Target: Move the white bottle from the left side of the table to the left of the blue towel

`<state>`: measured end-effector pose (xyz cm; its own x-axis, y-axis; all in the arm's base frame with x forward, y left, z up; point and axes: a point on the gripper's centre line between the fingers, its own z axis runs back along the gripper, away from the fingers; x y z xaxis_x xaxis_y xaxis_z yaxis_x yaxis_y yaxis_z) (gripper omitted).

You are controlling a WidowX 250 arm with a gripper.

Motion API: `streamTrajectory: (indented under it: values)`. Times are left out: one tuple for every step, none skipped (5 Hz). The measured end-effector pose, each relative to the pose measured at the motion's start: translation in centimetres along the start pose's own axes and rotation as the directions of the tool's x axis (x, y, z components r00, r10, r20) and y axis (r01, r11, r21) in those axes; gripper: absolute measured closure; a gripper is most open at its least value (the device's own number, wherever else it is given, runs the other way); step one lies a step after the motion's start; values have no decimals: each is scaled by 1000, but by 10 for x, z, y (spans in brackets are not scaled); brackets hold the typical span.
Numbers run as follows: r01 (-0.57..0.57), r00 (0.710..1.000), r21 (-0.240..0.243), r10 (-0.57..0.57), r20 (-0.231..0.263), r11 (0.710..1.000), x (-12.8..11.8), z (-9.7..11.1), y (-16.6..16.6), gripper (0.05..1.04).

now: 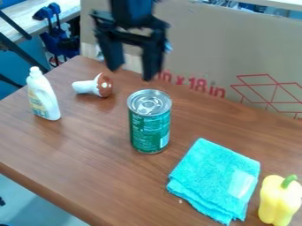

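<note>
Black claw, spread wide, near green can, turquoise cloth beside yellow pepper

Slantwise from above, seemingly near

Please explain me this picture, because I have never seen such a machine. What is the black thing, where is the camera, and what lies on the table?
The black thing is the gripper, the "hand" of a robot arm coming in from the top edge. Its two fingers are apart and hold nothing. The fixed camera looks down at a slant on the table. On it are a white bottle, a toy mushroom on its side, a green can, a blue cloth and a yellow pepper. Cardboard stands behind.
</note>
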<state>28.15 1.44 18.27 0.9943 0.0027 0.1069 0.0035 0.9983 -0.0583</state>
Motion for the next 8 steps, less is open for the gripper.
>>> streamTrajectory:
  values:
    - [-33,999,-4,33,-36,999,-4,-2,39,82]
    - [-47,996,-7,46,-74,999,-9,-4,68,82]
    - [-61,992,32,64,-110,998,-9,-7,88,82]
    - [-67,987,74,77,-139,995,-15,-4,99,82]
    - [-50,987,130,69,-146,990,-13,-4,110,82]
    - [-50,993,150,65,-95,987,-10,-4,127,82]
    - [-73,995,172,82,-51,982,-13,-6,147,82]
    - [-76,994,169,88,-61,983,-17,-9,153,82]
